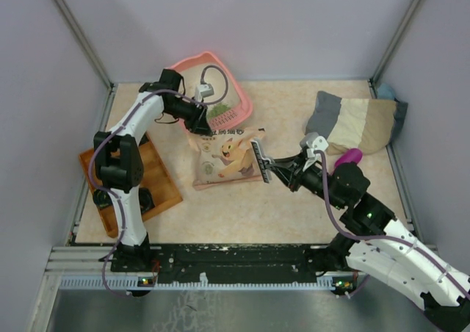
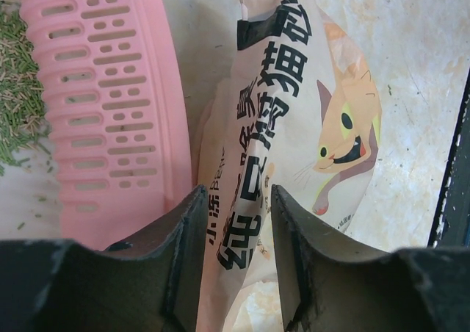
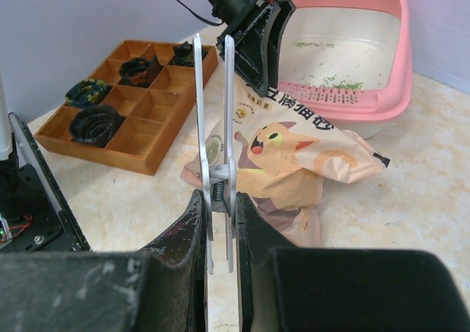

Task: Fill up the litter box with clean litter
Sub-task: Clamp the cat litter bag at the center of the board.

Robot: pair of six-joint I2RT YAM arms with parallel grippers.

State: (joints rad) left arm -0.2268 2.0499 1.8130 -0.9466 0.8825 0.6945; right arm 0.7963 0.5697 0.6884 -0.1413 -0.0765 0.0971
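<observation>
With the litter box at twelve o'clock barely dusted with clean litter, the bag top is straddled by the left gripper, jaws not visibly clamped, while a white clip is pinched by the right gripper; lifting and tipping are judged next.

One litter box, one printed litter bag, one white clip, one wooden compartmented tray holding four dark rolls, one cushion, one magenta scoop, two grippers.

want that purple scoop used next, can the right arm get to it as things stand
Probably not right away: the scoop lies close beside the right arm, nothing blocking it, but the right tool is shut on a white clip, which it would have to put down first.
</observation>
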